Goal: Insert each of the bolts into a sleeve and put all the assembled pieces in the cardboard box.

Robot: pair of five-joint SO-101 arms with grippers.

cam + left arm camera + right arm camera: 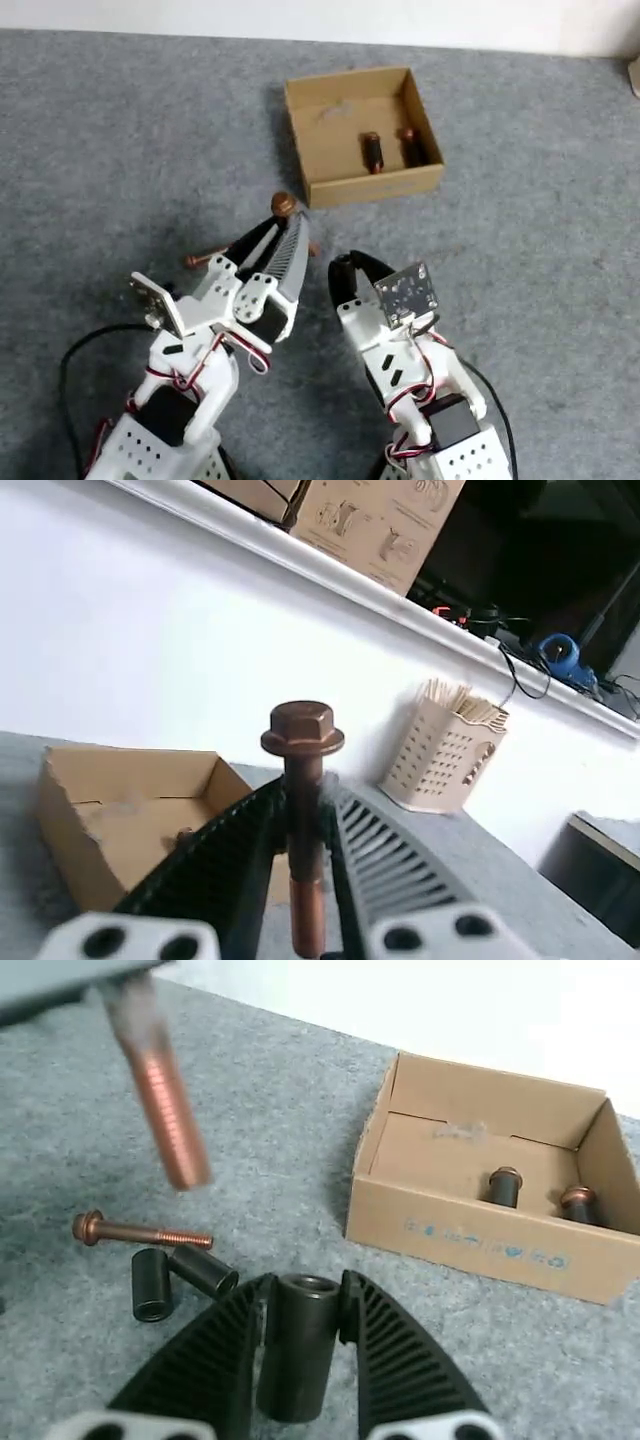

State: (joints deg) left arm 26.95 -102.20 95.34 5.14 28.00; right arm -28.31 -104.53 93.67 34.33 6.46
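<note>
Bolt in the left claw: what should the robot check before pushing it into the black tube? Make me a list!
1. The left gripper holds the bolt, head up: ok.
2. The right gripper holds the sleeve, hole up: ok.
3. Bolt tip over the sleeve's hole: not ok, it hangs off to one side.
4. The cardboard box has room: ok, two assembled pieces inside.
5. Bolt tilt matches the sleeve's: cannot tell.
</note>
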